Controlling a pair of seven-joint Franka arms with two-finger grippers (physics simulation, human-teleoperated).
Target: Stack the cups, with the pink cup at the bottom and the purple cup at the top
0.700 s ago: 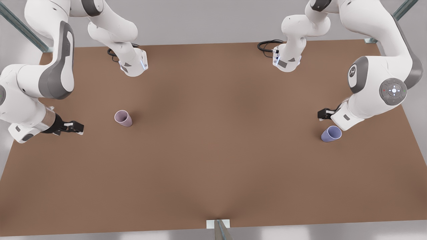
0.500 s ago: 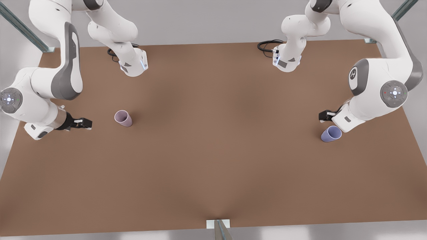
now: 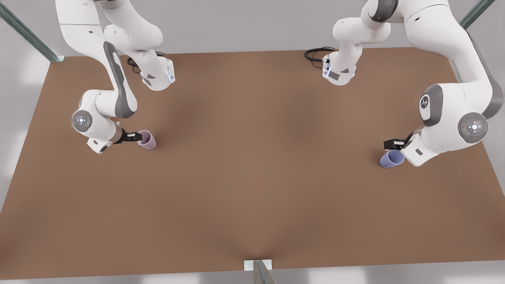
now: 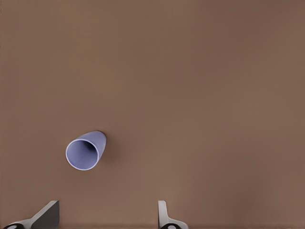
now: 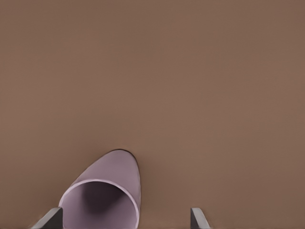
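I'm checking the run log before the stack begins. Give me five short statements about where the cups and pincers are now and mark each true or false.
1. The pink cup and the purple cup stand far apart on the table. True.
2. The purple cup is nested in the pink cup. False: both stand separately.
3. The right pincer is at the pink cup with fingers apart. True.
4. The left pincer is shut on the purple cup. False: it is open, near that cup, not gripping.
5. The pink cup lies tipped over. False: it stands upright.
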